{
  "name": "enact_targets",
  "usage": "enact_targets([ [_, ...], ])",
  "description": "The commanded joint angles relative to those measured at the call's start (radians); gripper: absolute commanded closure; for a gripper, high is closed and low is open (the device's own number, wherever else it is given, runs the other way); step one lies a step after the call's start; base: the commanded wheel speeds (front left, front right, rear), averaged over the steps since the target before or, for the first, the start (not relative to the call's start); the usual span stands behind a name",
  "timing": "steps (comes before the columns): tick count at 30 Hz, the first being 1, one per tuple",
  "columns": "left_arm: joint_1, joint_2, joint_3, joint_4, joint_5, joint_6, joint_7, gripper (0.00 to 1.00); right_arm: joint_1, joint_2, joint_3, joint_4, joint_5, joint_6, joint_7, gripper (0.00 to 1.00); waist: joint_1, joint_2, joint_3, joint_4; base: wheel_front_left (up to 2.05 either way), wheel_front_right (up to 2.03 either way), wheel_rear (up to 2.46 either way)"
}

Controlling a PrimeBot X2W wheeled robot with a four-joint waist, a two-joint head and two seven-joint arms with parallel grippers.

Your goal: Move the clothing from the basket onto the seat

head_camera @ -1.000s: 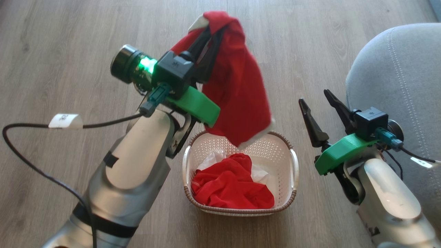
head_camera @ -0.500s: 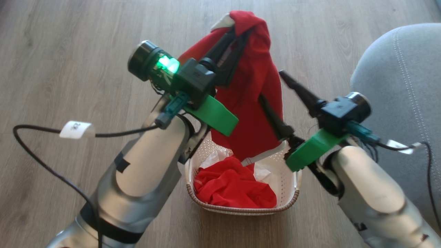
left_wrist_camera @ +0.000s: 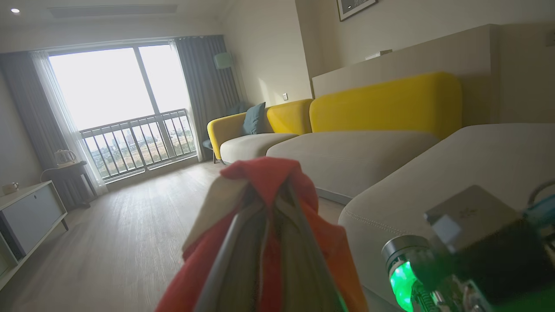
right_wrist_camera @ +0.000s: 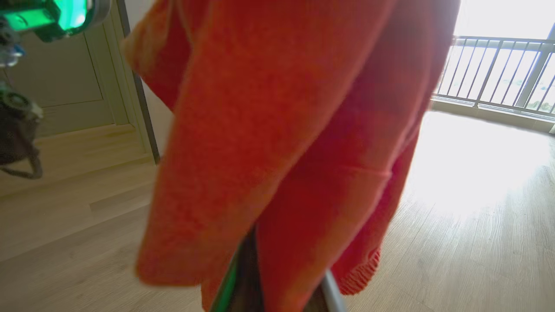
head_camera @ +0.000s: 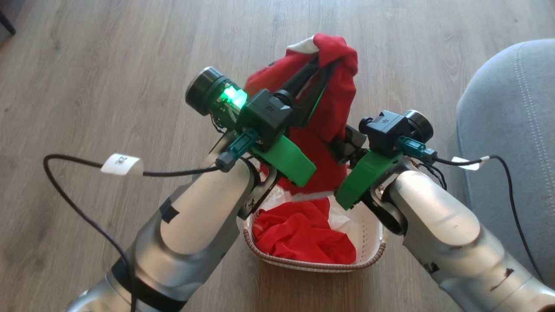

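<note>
**A:** Two grippers on one piece of clothing, is that right?

**B:** Yes. The left gripper is up high with its jaws closed on the top of the red garment. The cloth bunches over the fingertips, and a white patch shows at the peak. In the left wrist view, the two fingers come together inside that red bundle.

**A:** And the right one?

**B:** The right gripper is lower down, with its fingers buried in the hanging cloth. Its jaws are closed on a fold there. In the right wrist view, the fabric drapes across the fingers, which rise narrow and close together.

**A:** Where does the garment sit relative to the basket?

**B:** It hangs directly above the basket. The white-banded hem reaches down to about the level of the rim.

**A:** Anything inside the basket?

**B:** There's a crumpled red cloth towards the near side, and a white fabric piece shows behind it.

**A:** And the seat?

**B:** The seat is grey with stitched seams and stands to the robot's right, apart from the basket. Both rest on the wooden floor. From the left wrist, its cushion shows beside a yellow-backed sofa.
</note>
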Motion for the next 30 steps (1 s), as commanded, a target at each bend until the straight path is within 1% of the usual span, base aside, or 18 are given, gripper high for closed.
enact_targets([
  [1, -0.035, 0.009, 0.032, -0.018, -0.007, 0.002, -0.009, 1.00, -0.012, 0.009, -0.012, -0.028, 0.004, 0.000, -0.006, 1.00, 0.0001, 0.0000, 0.003, -0.002, 0.00, 0.00, 0.00],
  [4, -0.026, 0.009, 0.032, 0.004, -0.034, -0.012, -0.009, 1.00, 0.003, 0.002, -0.039, -0.040, 0.000, 0.000, -0.006, 1.00, 0.0001, 0.0000, 0.010, -0.012, 0.00, 0.00, 0.00],
  [5, -0.023, 0.009, 0.033, 0.011, -0.044, -0.018, -0.009, 0.98, 0.009, -0.002, -0.051, -0.044, -0.001, 0.000, -0.006, 1.00, 0.0001, 0.0000, 0.013, -0.016, 0.00, 0.00, 0.00],
  [6, -0.019, 0.009, 0.033, 0.023, -0.053, -0.026, -0.009, 0.69, 0.015, -0.006, -0.065, -0.048, -0.001, 0.000, -0.006, 1.00, 0.0001, 0.0000, 0.016, -0.021, 0.00, 0.00, 0.00],
  [7, -0.016, 0.009, 0.032, 0.040, -0.057, -0.033, -0.009, 0.19, 0.022, -0.011, -0.080, -0.053, 0.000, 0.000, -0.006, 1.00, 0.0001, 0.0000, 0.018, -0.026, 0.00, 0.00, 0.00],
  [8, -0.012, 0.009, 0.035, 0.054, -0.066, -0.040, -0.009, 0.00, 0.030, -0.017, -0.096, -0.059, 0.001, 0.000, -0.006, 1.00, 0.0001, 0.0000, 0.021, -0.032, 0.00, 0.00, 0.00],
  [13, 0.006, 0.011, 0.040, 0.139, -0.094, -0.096, -0.009, 0.00, 0.074, -0.047, -0.201, -0.098, -0.004, 0.000, -0.006, 1.00, 0.0001, 0.0000, 0.032, -0.075, 0.00, 0.00, 0.00],
  [15, 0.013, 0.018, 0.038, 0.173, -0.097, -0.119, -0.009, 0.00, 0.091, -0.053, -0.245, -0.118, -0.009, 0.000, -0.006, 1.00, 0.0001, 0.0000, 0.036, -0.104, 0.00, 0.00, 0.00],
  [18, 0.025, 0.029, 0.042, 0.215, -0.111, -0.141, -0.009, 0.00, 0.109, -0.055, -0.297, -0.145, -0.019, 0.000, -0.006, 1.00, 0.0001, 0.0000, 0.039, -0.154, 0.00, 0.00, 0.00],
  [24, 0.055, 0.046, 0.041, 0.259, -0.136, -0.164, -0.009, 0.00, 0.131, -0.048, -0.352, -0.186, -0.030, 0.000, -0.006, 1.00, 0.0001, 0.0000, 0.036, -0.271, 0.00, 0.00, 0.00],
  [30, 0.083, 0.065, 0.037, 0.262, -0.157, -0.168, -0.009, 0.00, 0.140, -0.035, -0.356, -0.203, -0.030, 0.000, -0.006, 1.00, 0.0001, 0.0000, 0.026, -0.409, 0.00, 0.00, 0.00],
])
